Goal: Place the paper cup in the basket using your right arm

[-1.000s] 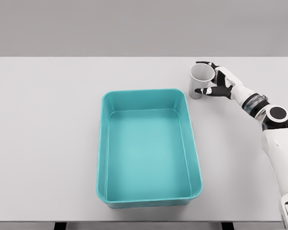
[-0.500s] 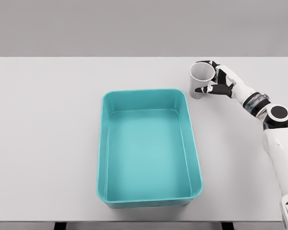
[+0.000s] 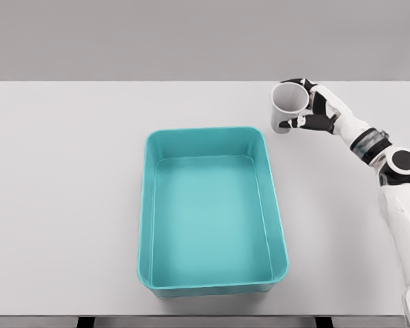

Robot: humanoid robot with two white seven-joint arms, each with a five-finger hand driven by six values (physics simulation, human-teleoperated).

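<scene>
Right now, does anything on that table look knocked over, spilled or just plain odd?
Nothing stands out. The right hand grips the paper cup, which is upright or nearly so, beyond the far right corner of the teal basket. The basket sits flat on the white table, with nothing inside. No spill or damage shows.

a big flat table (image 3: 68,205) with a pale grey-white top fills most of the view — behind it there is only a plain grey wall (image 3: 191,37), smooth and bare, a bit lighter low down — and soft, even light falls over it all, with hardly any shadows.
</scene>
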